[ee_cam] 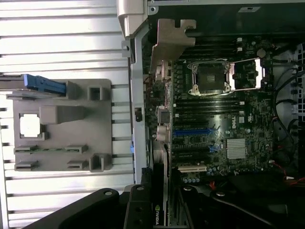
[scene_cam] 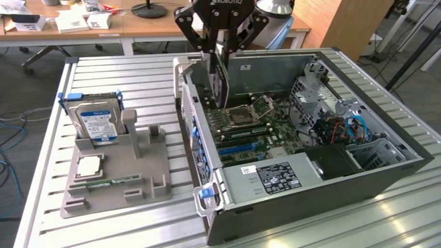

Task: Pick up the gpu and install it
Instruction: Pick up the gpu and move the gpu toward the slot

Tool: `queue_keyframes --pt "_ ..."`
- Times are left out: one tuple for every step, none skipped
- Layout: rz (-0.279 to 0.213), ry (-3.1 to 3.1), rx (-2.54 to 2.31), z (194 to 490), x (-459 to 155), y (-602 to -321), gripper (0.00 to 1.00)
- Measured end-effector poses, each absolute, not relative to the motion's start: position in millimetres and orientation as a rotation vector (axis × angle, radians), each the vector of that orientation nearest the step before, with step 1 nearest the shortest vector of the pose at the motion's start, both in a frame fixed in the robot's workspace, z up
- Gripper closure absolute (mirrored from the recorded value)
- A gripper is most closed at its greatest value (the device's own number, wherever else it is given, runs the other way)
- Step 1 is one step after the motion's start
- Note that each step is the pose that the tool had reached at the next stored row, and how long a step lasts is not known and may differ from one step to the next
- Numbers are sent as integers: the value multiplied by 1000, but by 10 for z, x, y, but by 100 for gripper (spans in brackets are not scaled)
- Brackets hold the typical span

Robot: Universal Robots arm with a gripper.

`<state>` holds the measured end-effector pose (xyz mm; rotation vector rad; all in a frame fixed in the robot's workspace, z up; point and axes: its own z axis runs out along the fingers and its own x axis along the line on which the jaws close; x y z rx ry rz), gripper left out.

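Gripper (scene_cam: 219, 50) (ee_cam: 159, 206): pointing straight down over the open computer case (scene_cam: 386, 173), fingers clamped on the top edge of the gpu.
Gpu (scene_cam: 220, 82) (ee_cam: 161, 181): hanging on edge directly under the fingers, dark face showing, just inside the case's rear wall. Its lower edge is well above the board, not touching it.
Motherboard (scene_cam: 258, 132) (ee_cam: 228, 124): lying flat in the case beneath the gripper and the card.
Processor socket (scene_cam: 241, 116) (ee_cam: 209, 78): on the board, just beside the hanging card.
Power supply (scene_cam: 272, 175): in the case, farther out from the gripper than the socket.
Grey holder (scene_cam: 117, 170) (ee_cam: 62, 129): outside the case on the slatted table (scene_cam: 124, 72), well apart from the gripper.
Hard drive (scene_cam: 96, 121) (ee_cam: 43, 85): blue-labelled, standing in the holder.
Processor chip (scene_cam: 90, 166) (ee_cam: 29, 126): lying flat in the holder.
Memory stick (scene_cam: 110, 182) (ee_cam: 47, 149): green, in the holder beside the chip.
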<state>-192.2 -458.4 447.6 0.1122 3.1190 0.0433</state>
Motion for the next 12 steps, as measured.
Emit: queue_keyframes --pt "43 3119 112 4476 -1889 -4584 74" --pt "43 3119 112 4475 -1858 -4584 74" --pt "43 3119 112 4476 -1828 -4584 74" --pt "43 3119 112 4476 -1798 -4584 74" --pt "43 3119 112 4476 -1768 -4584 74" --pt "43 3119 112 4476 -1739 -4584 74" --pt "43 3119 112 4475 -1710 -4584 74" --pt "43 3119 112 4476 -1678 -4584 74" --pt "43 3119 113 4476 -1649 -4584 74" --pt "44 3119 112 4475 -1620 -4584 74" --pt "44 3119 112 4475 -1591 -4584 74" --pt "44 3119 112 4475 -1562 -4584 74"
